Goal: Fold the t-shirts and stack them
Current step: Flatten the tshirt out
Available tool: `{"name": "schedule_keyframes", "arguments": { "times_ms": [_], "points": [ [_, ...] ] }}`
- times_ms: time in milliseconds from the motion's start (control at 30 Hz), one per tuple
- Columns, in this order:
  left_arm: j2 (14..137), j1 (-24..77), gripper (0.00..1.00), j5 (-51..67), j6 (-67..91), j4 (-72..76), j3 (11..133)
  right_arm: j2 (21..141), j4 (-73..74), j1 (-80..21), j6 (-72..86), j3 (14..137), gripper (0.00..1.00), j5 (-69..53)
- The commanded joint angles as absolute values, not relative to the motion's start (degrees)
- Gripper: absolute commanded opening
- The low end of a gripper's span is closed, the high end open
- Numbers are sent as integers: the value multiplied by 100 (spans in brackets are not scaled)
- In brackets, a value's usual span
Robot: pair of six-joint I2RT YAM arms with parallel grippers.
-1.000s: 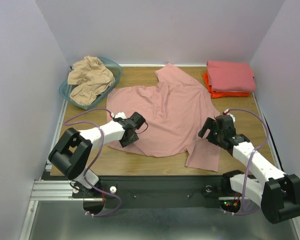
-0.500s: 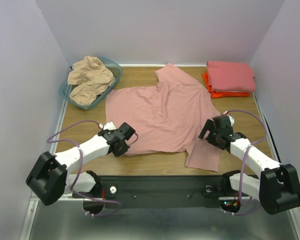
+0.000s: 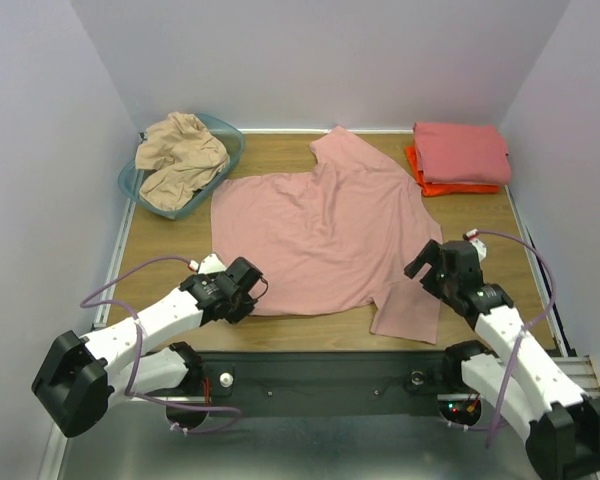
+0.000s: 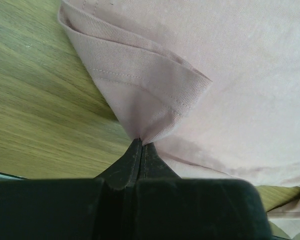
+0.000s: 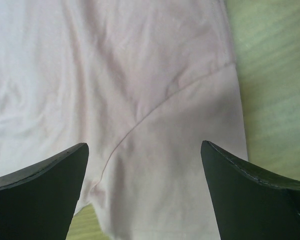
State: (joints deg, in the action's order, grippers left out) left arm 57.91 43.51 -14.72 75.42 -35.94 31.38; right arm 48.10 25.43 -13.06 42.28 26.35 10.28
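1. Two fingertips of my left gripper point(image 4: 140, 146) are clamped on the dusty pink shirt point(image 3: 320, 230) hem corner, shirt spread mid-table.
2. My right gripper point(image 5: 143, 145) is spread apart over its sleeve.
3. Orange shirt point(image 3: 458, 188) is mostly hidden under the folded coral shirt point(image 3: 460, 150), far right.

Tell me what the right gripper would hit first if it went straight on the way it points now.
Likely the sleeve of the dusty pink t-shirt: the right gripper, jaws open, points down at it in the wrist view. Its height above the cloth is unclear.

Bright diffuse light; soft shadows; right wrist view washed-out.
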Motion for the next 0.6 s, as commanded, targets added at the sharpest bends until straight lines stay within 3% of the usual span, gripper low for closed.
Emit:
{"name": "schedule_keyframes", "arguments": {
  "times_ms": [0,333,567],
  "points": [
    [5704,4412,0,-1564,7787,-3542,3041,4036,3356,-1301,5236,2540,100,1117],
    [5221,4421,0,-1696,8051,-3375,2786,2944,5492,-1301,6451,2786,100,1195],
    [5194,4421,0,-1819,8174,-3489,2812,3454,5256,-1301,6548,2443,100,887]
  ]
}}
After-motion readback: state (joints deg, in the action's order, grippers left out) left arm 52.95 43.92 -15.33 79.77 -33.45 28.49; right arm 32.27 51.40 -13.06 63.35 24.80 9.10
